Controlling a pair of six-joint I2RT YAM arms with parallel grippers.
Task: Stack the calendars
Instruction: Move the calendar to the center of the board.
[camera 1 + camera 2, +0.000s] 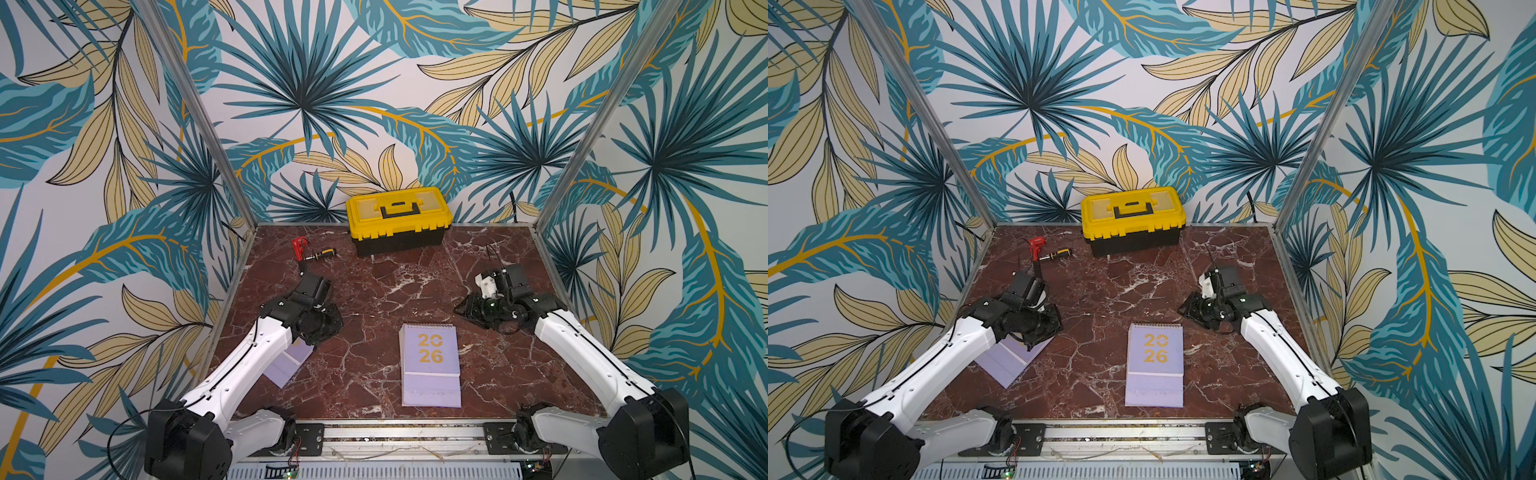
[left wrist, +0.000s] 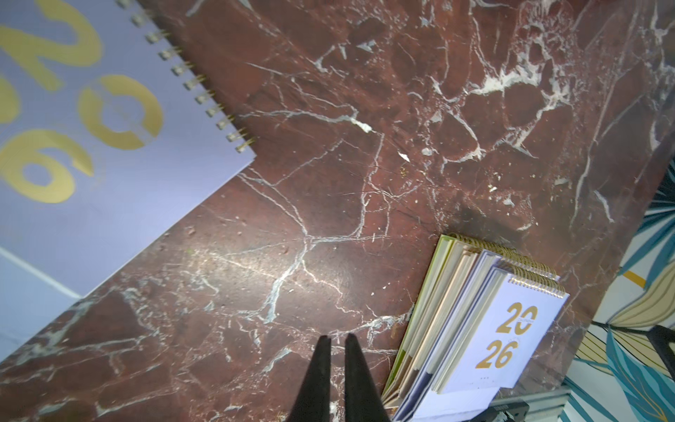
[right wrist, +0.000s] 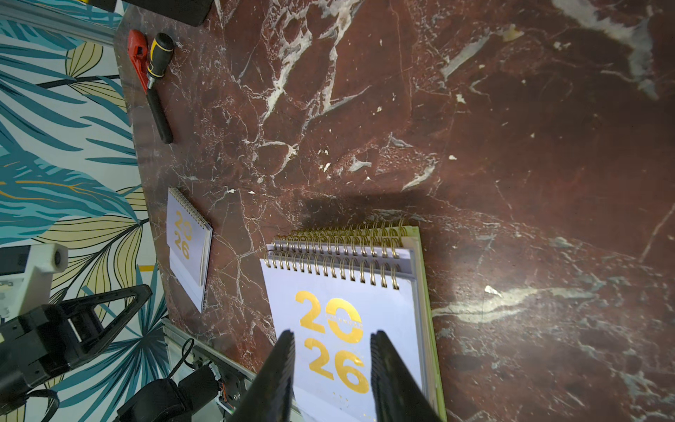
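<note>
A stack of calendars (image 1: 430, 365) lies flat at the front middle of the red-brown marble worktop (image 1: 374, 291). Its top cover is lavender with a gold "2026", and the spiral edge faces the back wall. In the right wrist view several gold spirals sit slightly staggered one behind another, and a lime-green calendar (image 3: 434, 329) shows along the edge at the bottom of the pile. The exact count cannot be read.

A lone lavender calendar (image 1: 1013, 361) lies flat and turned at an angle near the worktop's left edge, well apart from the stack. In both top views the left arm covers part of it.

The left pincer (image 2: 338, 338) hangs over bare marble between the lone calendar and the stack. Its two dark fingers are pressed almost together, with only a thin slit and nothing between them.

The right pincer (image 3: 334, 334) is spread and empty. From its wrist camera the fingers frame the gold numerals on the stack's top cover. In a top view it sits beyond the stack's far right corner and does not grip it.

A yellow-and-black toolbox (image 1: 399, 220) stands closed against the back wall. Left of it lie a screwdriver (image 1: 320, 254) with a yellow-and-black handle and a red hand tool (image 1: 299, 245), just beside each other.
</note>
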